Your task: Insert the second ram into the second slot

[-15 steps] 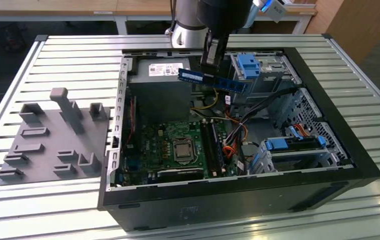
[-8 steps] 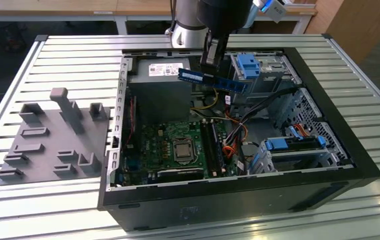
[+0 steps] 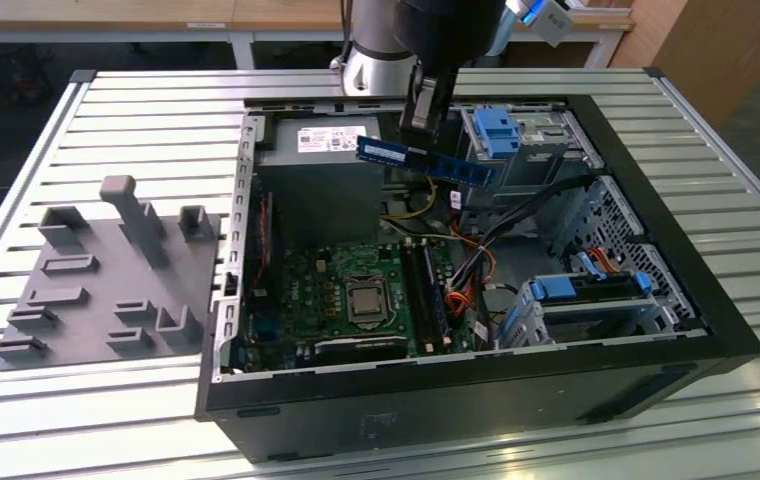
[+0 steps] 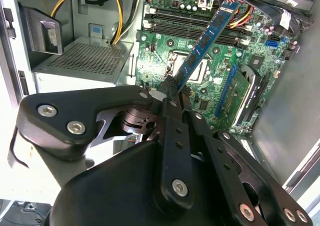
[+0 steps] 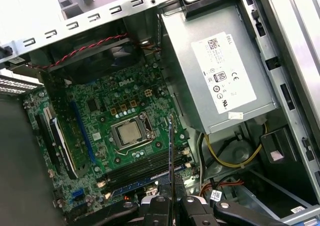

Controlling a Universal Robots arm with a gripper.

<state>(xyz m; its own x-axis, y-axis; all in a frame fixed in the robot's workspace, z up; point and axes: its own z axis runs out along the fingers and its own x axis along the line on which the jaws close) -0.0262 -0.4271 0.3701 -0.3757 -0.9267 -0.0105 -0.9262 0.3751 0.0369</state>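
Second ram [image 3: 427,162]: long axis close to level in the exterior view, sloping slightly down toward the exterior view's right. The stick stands on edge, so in the first wrist view it reads as a thin line [image 5: 170,151].

In the second wrist view the stick [image 4: 205,41] juts out from the gripper tips over the motherboard [image 4: 250,61].

Gripper [image 3: 420,138]: jaws closed on the second ram, gripping its upper edge. The grip sits somewhat toward the exterior view's left of mid-length, with the longer part projecting to the exterior view's right.

Position: held in the air above the open computer case [image 3: 680,300], beside the power supply [image 3: 313,175]. It is above and well apart from the memory slots [image 3: 423,290].

Appearance: narrow blue board with a row of dark chips and a small pale label near its exterior-view left end
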